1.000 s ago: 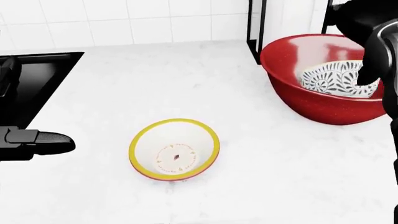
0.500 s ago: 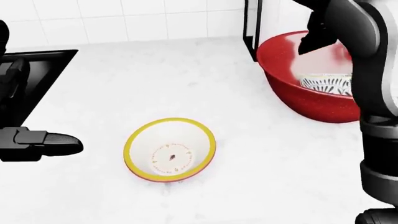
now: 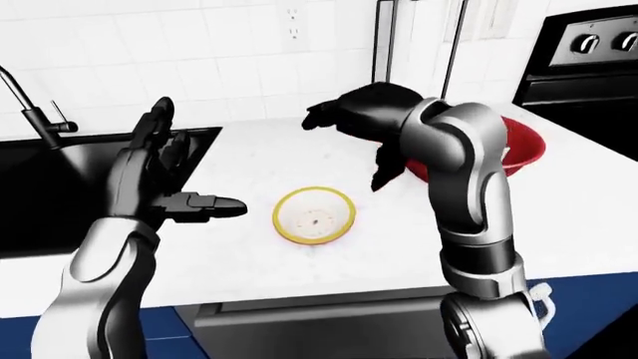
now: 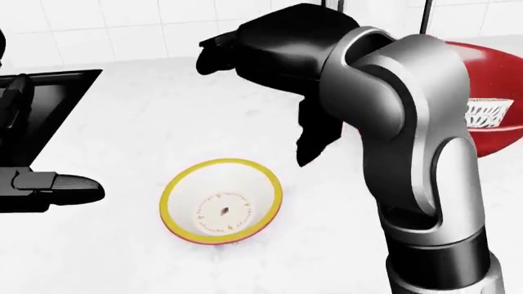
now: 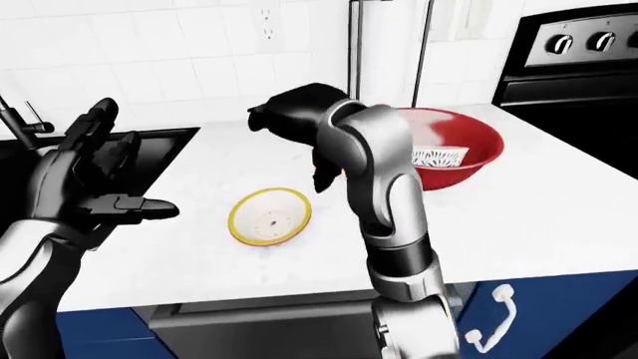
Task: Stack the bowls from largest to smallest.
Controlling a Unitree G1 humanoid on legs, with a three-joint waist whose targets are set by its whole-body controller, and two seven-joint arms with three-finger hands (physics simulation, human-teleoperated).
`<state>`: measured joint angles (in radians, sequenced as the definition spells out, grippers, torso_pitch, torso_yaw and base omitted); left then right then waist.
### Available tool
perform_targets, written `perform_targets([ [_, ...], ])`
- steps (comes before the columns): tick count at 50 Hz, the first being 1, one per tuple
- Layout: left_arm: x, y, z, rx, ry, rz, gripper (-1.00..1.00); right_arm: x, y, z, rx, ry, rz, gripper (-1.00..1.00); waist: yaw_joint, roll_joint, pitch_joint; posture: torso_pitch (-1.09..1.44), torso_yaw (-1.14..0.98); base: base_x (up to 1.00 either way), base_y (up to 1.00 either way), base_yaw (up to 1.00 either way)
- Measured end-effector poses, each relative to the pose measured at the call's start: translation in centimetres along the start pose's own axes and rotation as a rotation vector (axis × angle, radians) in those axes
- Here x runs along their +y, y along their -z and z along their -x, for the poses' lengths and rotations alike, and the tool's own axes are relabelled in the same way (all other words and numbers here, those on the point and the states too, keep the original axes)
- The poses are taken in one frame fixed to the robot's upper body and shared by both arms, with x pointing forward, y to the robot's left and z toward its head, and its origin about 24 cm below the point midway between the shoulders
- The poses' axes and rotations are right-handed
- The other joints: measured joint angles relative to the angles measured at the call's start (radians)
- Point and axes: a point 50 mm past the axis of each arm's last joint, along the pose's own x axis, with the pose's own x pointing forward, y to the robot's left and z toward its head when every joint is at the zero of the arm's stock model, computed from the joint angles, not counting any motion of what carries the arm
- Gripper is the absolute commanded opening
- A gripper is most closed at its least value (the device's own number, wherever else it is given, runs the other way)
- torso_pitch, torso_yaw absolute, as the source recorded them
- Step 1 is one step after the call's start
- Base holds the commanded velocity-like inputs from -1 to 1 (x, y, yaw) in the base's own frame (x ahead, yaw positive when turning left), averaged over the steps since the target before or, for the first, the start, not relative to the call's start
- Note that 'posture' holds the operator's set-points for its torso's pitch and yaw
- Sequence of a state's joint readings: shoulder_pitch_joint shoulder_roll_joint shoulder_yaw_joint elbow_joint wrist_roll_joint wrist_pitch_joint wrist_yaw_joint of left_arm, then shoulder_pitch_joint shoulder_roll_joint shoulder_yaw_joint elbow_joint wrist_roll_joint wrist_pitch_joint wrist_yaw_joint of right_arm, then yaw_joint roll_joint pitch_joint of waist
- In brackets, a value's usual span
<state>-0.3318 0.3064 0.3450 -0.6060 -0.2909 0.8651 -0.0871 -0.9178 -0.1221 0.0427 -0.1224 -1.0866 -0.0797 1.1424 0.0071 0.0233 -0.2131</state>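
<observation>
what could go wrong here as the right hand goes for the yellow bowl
1. The right hand hangs open above the counter, beyond the yellow-rimmed bowl; a bad descent could clip the rim and skid or tip it.
2. The right forearm hides much of the red bowl and patterned bowl in the head view, so placement may be misjudged.
3. The open left hand sits close beside the yellow-rimmed bowl and could get in the way.

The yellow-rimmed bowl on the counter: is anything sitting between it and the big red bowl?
No object lies on the white counter between the yellow-rimmed bowl and the red bowl. Only the robot's own right arm crosses above that stretch.
</observation>
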Motion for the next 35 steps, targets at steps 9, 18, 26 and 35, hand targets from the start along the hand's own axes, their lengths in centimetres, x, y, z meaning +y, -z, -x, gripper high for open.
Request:
perform_targets([
  [9,0.3,-0.3,0.2,-0.01,-0.004,0.002,1.0,0.0,-2.2,-0.9,-0.077,-0.132,-0.09,1.0,-0.001,0.003,0.0,-0.29,0.0,0.0,0.0,0.0],
  [18,0.4,-0.5,0.4,-0.012,-0.003,0.003,1.0,1.1,-3.5,-1.8,-0.114,-0.185,-0.137,1.0,0.0,0.011,0.001,-0.29,0.0,0.0,0.0,0.0],
  [26,0.5,-0.4,0.4,-0.006,-0.005,0.007,1.0,2.5,-4.3,-2.4,-0.138,-0.22,-0.146,0.87,0.001,0.013,-0.001,-0.29,0.0,0.0,0.0,0.0],
  [35,0.5,-0.1,0.3,-0.002,-0.006,0.009,1.0,4.1,-4.6,-3.1,-0.142,-0.26,-0.15,0.86,0.002,0.013,-0.004,-0.29,0.0,0.0,0.0,0.0],
])
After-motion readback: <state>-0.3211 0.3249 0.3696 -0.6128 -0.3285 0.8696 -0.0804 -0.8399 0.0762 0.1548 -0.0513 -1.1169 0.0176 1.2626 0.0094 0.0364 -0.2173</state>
